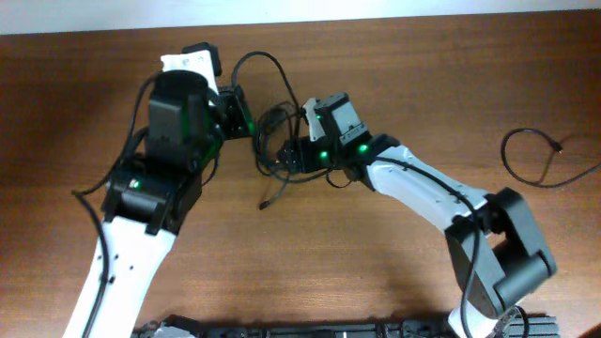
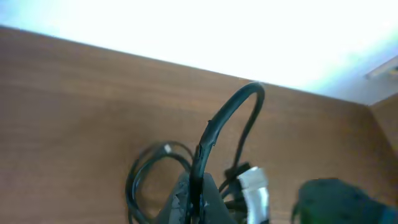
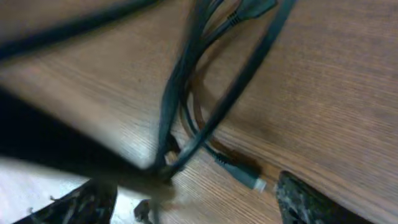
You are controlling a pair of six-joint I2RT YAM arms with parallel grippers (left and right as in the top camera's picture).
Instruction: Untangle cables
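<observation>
The cables (image 1: 272,141) are thin black cords tangled in a small bundle on the wooden table, between my two grippers. My left gripper (image 1: 240,120) is shut on one cord, which arcs up in a loop (image 1: 261,58). In the left wrist view the jaws (image 2: 199,202) pinch this cord (image 2: 227,112), and a coil (image 2: 146,177) lies to the left. My right gripper (image 1: 293,155) is at the bundle's right side. In the right wrist view its fingers (image 3: 199,208) are spread wide, with cords (image 3: 186,118) and a small plug (image 3: 247,177) on the table between them.
A separate thin black cable (image 1: 531,155) lies looped at the far right of the table. A loose cord end (image 1: 268,199) trails toward the front from the bundle. The table's far edge (image 1: 423,14) runs along the top. The right arm's body (image 2: 333,202) shows beside my left jaws.
</observation>
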